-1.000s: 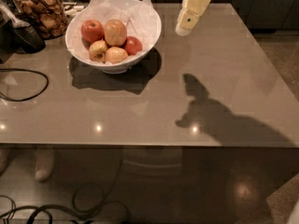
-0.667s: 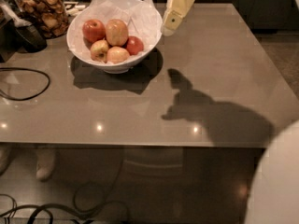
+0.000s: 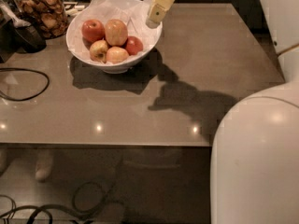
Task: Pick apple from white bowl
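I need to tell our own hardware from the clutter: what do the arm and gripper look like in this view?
The gripper, above the right rim of the white bowl, is a pale cream-yellow, blocky piece that narrows toward its tip, with one small dark mark on its face. The arm fills the lower right as a smooth, rounded, glossy white shell with no visible lettering.
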`<state>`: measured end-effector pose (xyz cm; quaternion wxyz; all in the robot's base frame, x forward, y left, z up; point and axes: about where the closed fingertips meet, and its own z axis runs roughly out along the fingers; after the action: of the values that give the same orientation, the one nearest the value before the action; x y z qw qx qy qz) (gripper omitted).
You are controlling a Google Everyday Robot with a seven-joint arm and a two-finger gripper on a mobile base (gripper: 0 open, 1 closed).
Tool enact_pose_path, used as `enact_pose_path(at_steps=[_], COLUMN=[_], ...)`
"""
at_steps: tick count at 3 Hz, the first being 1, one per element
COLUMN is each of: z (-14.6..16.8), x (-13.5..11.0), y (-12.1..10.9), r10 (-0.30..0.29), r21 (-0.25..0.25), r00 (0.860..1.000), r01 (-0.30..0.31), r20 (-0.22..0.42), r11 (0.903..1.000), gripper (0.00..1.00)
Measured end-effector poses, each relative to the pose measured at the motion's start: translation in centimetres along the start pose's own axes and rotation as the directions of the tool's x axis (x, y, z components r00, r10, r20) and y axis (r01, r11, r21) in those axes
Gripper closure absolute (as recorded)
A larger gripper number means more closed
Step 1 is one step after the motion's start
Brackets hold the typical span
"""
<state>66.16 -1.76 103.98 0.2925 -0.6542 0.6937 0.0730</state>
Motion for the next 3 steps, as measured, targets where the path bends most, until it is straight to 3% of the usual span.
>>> enact_pose_path(at_steps=[1,3], z=[1.1,6.3], x=[0.1,-1.8], y=[-0.6,-2.4], r10=[0.019,0.032], r21=[0.003,-0.046], r00=[0.999,0.996], r01=[-0.019,-0.028], r20=[0.041,0.088], r11=[0.9998,0.9985], gripper=[0.00,0.00])
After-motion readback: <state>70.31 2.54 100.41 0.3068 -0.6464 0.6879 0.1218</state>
